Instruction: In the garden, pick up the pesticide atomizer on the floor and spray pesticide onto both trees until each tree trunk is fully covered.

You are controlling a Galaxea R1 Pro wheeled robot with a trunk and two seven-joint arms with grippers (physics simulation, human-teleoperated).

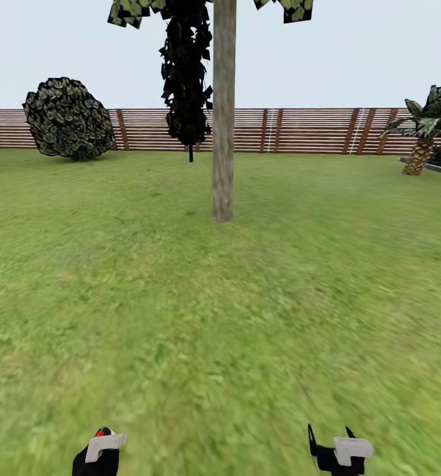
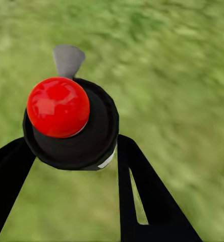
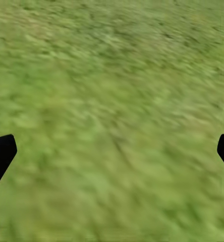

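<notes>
A tall tree stands straight ahead in the head view, its thick beige-grey trunk [image 1: 223, 132] rising from the lawn a few metres off. Bits of its leafy crown [image 1: 131, 11] show at the top edge. I see no white specks on the trunk. My left gripper [image 1: 98, 456] is low at the left and shut on the pesticide atomizer [image 1: 102, 433]. In the left wrist view the atomizer [image 2: 66, 121] is a black body with a red round top and a grey nozzle, held between the black fingers [image 2: 142, 191]. My right gripper [image 1: 329, 449] hangs open over grass, fingertips [image 3: 1, 154] wide apart.
Green lawn [image 1: 246, 317] lies between me and the trunk. A brown slat fence [image 1: 313, 130] closes the far side. A round bush [image 1: 68, 119] stands at far left, a black-green conifer [image 1: 187, 79] just behind the trunk, and a short palm [image 1: 425, 132] at far right.
</notes>
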